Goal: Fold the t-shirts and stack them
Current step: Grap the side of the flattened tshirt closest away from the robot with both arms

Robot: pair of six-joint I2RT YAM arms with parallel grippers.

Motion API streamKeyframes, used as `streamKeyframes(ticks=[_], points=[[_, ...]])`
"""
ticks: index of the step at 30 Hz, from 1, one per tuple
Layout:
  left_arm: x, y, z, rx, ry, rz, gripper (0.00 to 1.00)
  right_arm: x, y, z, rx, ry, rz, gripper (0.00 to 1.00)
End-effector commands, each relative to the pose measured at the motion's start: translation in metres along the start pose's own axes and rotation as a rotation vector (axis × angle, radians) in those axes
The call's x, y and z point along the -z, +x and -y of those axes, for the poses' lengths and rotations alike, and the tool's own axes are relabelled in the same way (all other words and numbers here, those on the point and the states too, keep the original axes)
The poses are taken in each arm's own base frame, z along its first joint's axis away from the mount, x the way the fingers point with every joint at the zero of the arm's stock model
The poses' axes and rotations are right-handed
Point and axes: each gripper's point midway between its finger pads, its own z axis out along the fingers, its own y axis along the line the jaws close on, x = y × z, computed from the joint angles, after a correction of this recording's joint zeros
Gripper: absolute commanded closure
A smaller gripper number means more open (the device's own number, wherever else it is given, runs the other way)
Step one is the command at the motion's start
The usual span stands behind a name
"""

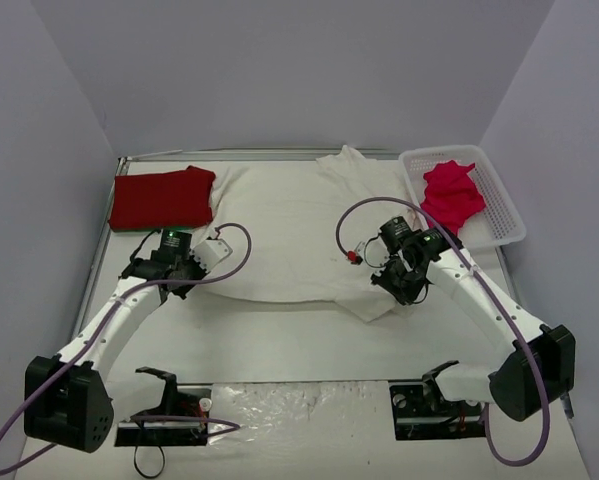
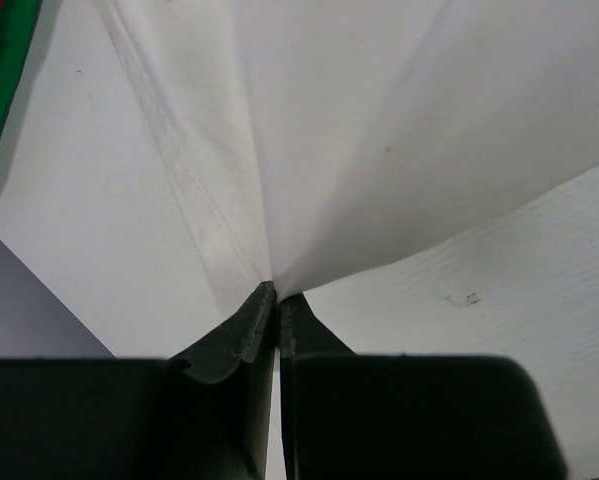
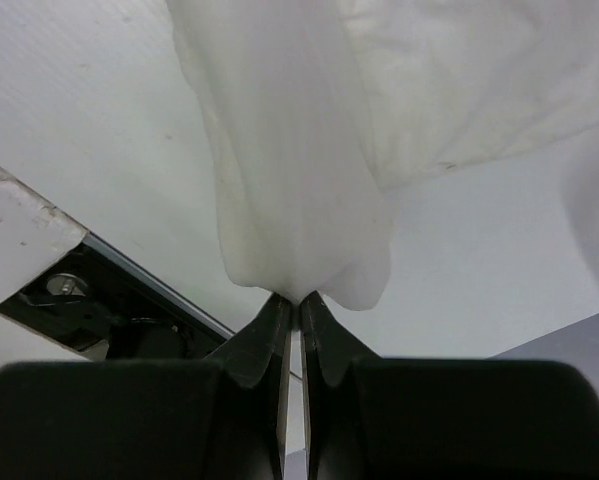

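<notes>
- Across the middle of the table (image 1: 309,345) lies the big cream-white t-shirt (image 1: 289,230). It's spread mostly flat with its long axis running left to right, so it bridges the gap between the two arms
- left gripper (image 2: 277,293) is clamped tight on the shirt's near-left edge. In the wrist view the stitched hem runs straight into the closed jaws and the cloth fans out away from them
- right gripper (image 3: 299,298) is clenched too, pinching a bunched bit of the near-right corner, with the fabric gathered into a thick fold right at the tips
- the relation that matters: nearly all of the shirt lies on the far side of both pairs of jaws, and each arm has the end on its own side, so nobody has to reach across
- my guess is the next move carries that near edge up and over toward the back. Both hands would need to travel together, square to the long axis, or the fold comes out skewed
- red t-shirt (image 1: 162,198) is already folded at the back left, right up against the cream one's shoulder and closer to the left arm
- pinkish-red t-shirt (image 1: 451,195) sits crumpled in the white basket (image 1: 504,215) at the back right, nearer the right arm and not yet folded
</notes>
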Motion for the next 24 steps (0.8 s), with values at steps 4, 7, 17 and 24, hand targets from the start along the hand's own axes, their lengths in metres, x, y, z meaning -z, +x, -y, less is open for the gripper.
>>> streamKeyframes(ticks=[4, 7, 17, 24], points=[[0.021, 0.022, 0.021, -0.034, 0.057, -0.026, 0.98, 0.020, 0.025, -0.026, -0.046, -0.064, -0.013, 1.00], [0.029, 0.026, 0.026, -0.050, 0.069, -0.019, 0.98, 0.028, 0.030, -0.030, -0.043, -0.082, 0.001, 1.00], [0.042, 0.040, 0.042, -0.088, 0.112, -0.017, 0.98, 0.035, 0.032, -0.030, -0.047, -0.103, 0.009, 1.00], [0.036, 0.035, 0.024, -0.074, 0.036, -0.029, 0.98, 0.039, 0.021, -0.016, -0.038, -0.068, 0.006, 1.00]])
